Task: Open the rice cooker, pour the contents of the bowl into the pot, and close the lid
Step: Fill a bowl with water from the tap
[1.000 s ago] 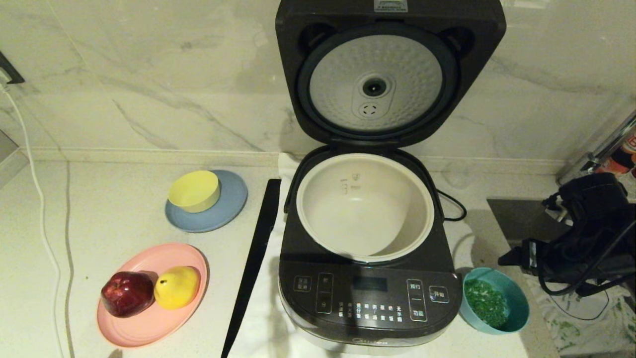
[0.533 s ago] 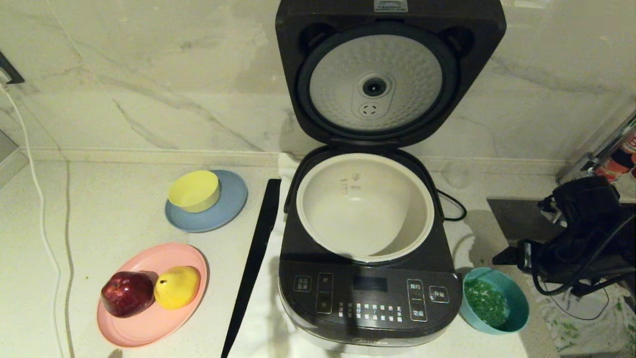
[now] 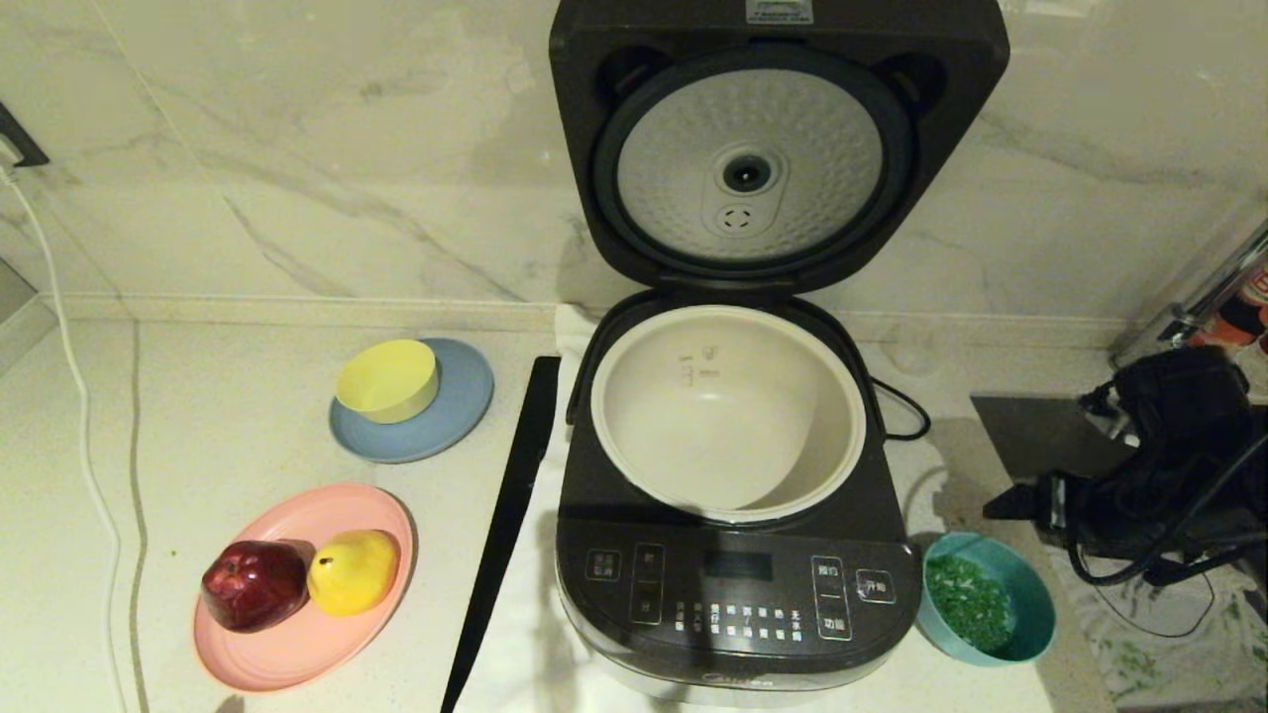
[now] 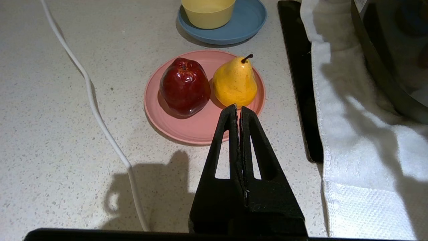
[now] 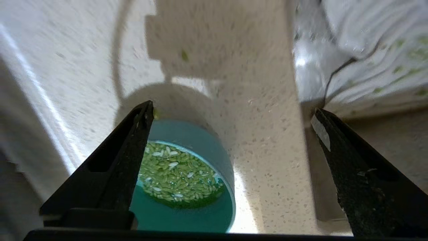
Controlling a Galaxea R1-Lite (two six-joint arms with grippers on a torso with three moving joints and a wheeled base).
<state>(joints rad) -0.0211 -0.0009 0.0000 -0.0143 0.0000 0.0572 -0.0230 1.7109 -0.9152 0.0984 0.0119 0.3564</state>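
Right hand [image 5: 230, 134] agape above bowl [image 5: 200, 187], rim untouched.

Right arm [image 3: 1169, 465] came in from the right edge of the head view, dark and cable-wrapped, wrist bent toward the middle. Right gripper [image 5: 234, 113] had its jaws spread wide, nothing between them, one finger [image 5: 123, 160] on one side of the wrist view and the other well apart on the opposite side, fingertips aimed downward. In the head view only its dark body and one pointed tip showed.

Left gripper [image 4: 238, 110] was parked out of the head view; its wrist view showed both fingers pressed together along their full length, tips meeting, holding nothing, tilted forward and down above the surface.
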